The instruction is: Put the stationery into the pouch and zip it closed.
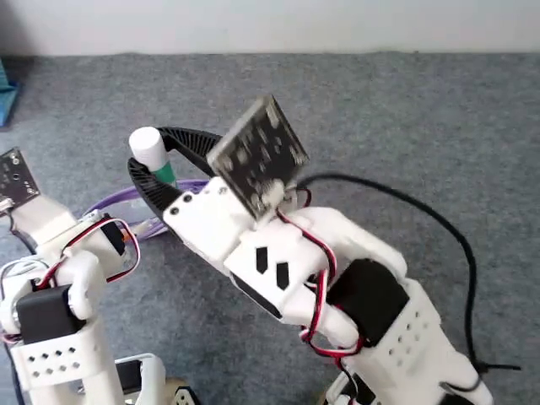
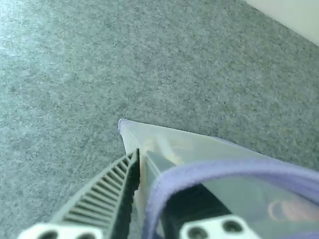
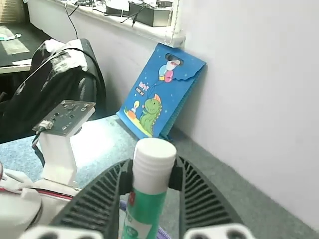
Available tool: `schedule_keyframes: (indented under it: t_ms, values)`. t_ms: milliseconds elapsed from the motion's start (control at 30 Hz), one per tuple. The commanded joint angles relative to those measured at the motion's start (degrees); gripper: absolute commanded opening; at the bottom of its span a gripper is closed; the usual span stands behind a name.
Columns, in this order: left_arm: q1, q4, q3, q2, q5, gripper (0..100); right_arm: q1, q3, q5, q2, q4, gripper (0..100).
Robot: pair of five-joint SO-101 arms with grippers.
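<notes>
A glue stick (image 1: 150,150) with a white cap and green body stands upright between the black fingers of my right gripper (image 1: 153,162), which is shut on it, held above the pouch. In the right wrist view the glue stick (image 3: 154,154) rises out of the right gripper (image 3: 151,175). The clear pouch (image 1: 126,202) with purple trim is held up below by my left gripper. My left gripper (image 2: 142,172) is shut on the pouch (image 2: 209,154) wall near its corner, one finger outside and one inside. A pinkish item shows faintly inside the pouch.
A black cable (image 1: 422,211) runs over the carpet to the right of the right arm. A blue gift bag (image 3: 159,94) leans on the white wall. The right arm's circuit board (image 3: 62,117) stands close to the glue stick.
</notes>
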Motion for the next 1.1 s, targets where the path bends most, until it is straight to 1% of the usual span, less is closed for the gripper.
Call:
schedule_keyframes:
  t_ms: [0,100,200,267,367,433,500,567,633,700,767,833,933,1067]
  values:
    - [0.0,-1.41,0.75,0.97,0.7,1,-1.1,8.97,3.34,-3.65,-13.76,0.8]
    - [0.0,-1.41,0.84,0.97,0.7,1,-2.51,14.77,4.22,-3.65,-21.23,0.8]
    - [0.0,-1.41,0.84,0.97,0.7,1,-4.0,20.75,5.36,-3.65,-25.54,0.8]
    - [0.0,-1.41,0.84,0.97,0.7,1,-3.91,25.49,6.59,-3.65,-29.05,0.8]
    - [0.0,-1.41,0.84,0.97,0.7,1,-2.07,32.97,8.62,-3.65,-38.46,0.8]
    - [0.0,-1.41,0.84,0.97,0.7,1,-1.54,37.54,10.55,-3.65,-45.23,0.8]
    - [0.0,-1.41,0.84,0.97,0.7,1,-1.54,41.49,14.86,-3.65,-47.87,0.9]
    - [0.0,-1.41,0.84,0.97,0.7,1,-1.54,44.48,19.16,-4.18,-46.46,1.0]
    - [0.0,-1.41,0.84,0.97,0.7,1,-0.48,44.92,19.43,-4.79,-44.0,2.9]
    - [0.0,-1.41,0.84,0.97,0.7,1,0.13,44.4,19.43,-6.02,-41.63,10.1]
    - [0.0,-1.41,0.84,0.97,0.7,1,0.31,42.99,19.25,-7.16,-38.81,19.7]
    - [0.0,-1.41,0.92,0.97,0.7,1,0.48,40.88,17.14,-8.48,-35.74,25.4]
    - [0.0,-1.41,0.92,0.97,0.7,1,2.77,37.89,14.33,-10.77,-30.11,22.6]
    - [0.0,-1.41,0.92,0.97,0.7,1,8.4,37.01,10.99,-15.08,-21.58,16.9]
